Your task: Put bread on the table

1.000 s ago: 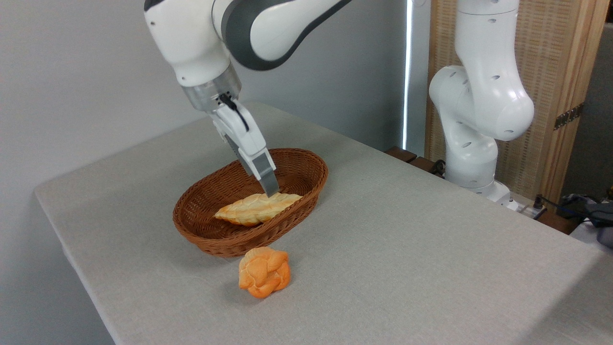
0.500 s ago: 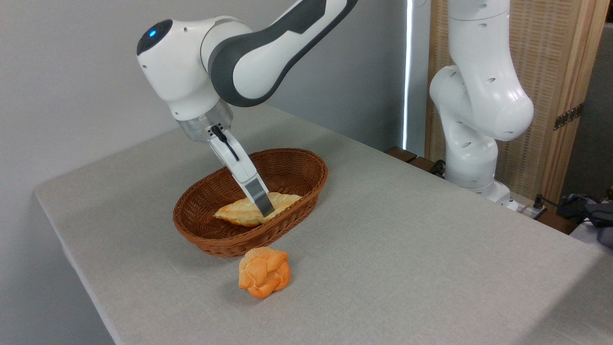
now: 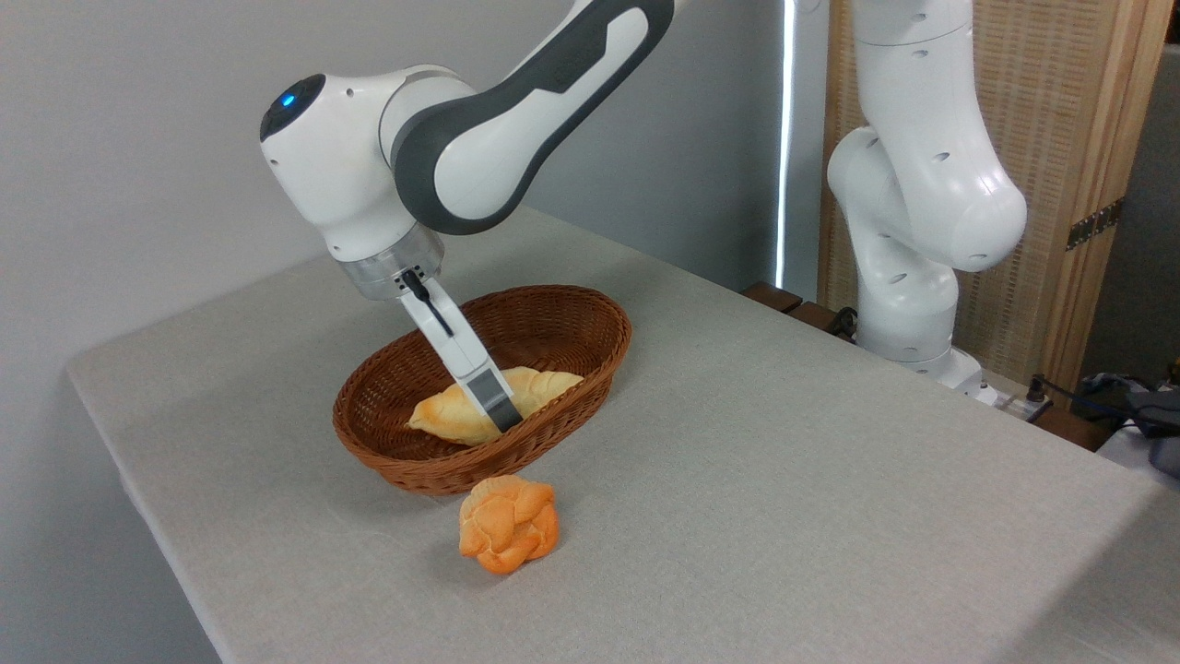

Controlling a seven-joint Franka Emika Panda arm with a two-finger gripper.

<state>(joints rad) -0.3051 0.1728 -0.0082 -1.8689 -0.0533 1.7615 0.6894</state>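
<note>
One croissant [image 3: 493, 413] lies in the oval wicker basket [image 3: 590, 360]; over the last second the hand [image 3: 502, 420] has sunk from above the croissant to astride its middle, and the croissant has shifted slightly — contact is likely, though whether the fingers pinch it or stand spread cannot be told. The basket rim must be cleared on lifting. A knotted orange bun [image 3: 509, 535] sits on the bench [image 3: 784, 480] just beside the basket's near wall.

Brown oval wicker basket [image 3: 590, 364], orange knotted bun [image 3: 509, 524] just in front of it, woven wood-framed screen [image 3: 1060, 120] at right, dark cables [image 3: 1120, 401]
</note>
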